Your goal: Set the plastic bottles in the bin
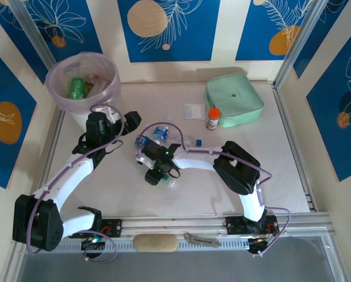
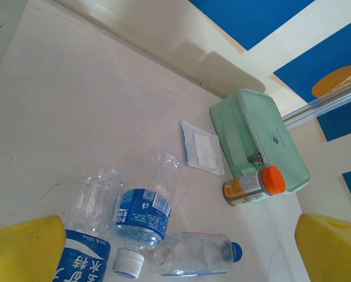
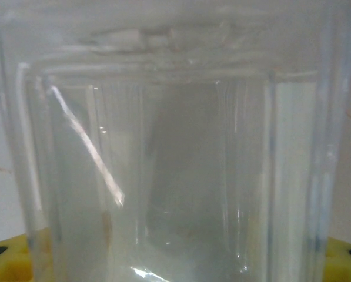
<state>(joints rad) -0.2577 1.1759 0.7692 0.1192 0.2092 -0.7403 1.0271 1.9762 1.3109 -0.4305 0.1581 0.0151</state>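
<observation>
While the left gripper (image 2: 180, 249) is hovering with its yellow fingers spread wide above 3 crushed clear plastic bottles (image 2: 146, 205) lying together on the white table (image 1: 275, 170), 2 of them blue-labelled, the right gripper (image 3: 175, 264) is clamping a clear, square-sided plastic bottle (image 3: 163, 176) between its yellow fingers. A green bottle (image 1: 77, 88) is lying inside the round white, lilac-lined bin (image 1: 56, 88) at the table's far left corner.

Right wrist: clear bottle (image 3: 175, 176) blurred, cut off at bottom edge. Left wrist: blue-labelled bottle (image 2: 84, 235) cut by bottom edge, partly behind yellow finger (image 2: 22, 249). Top: bottles (image 1: 77, 88) in bin (image 1: 50, 85) too small to count.
</observation>
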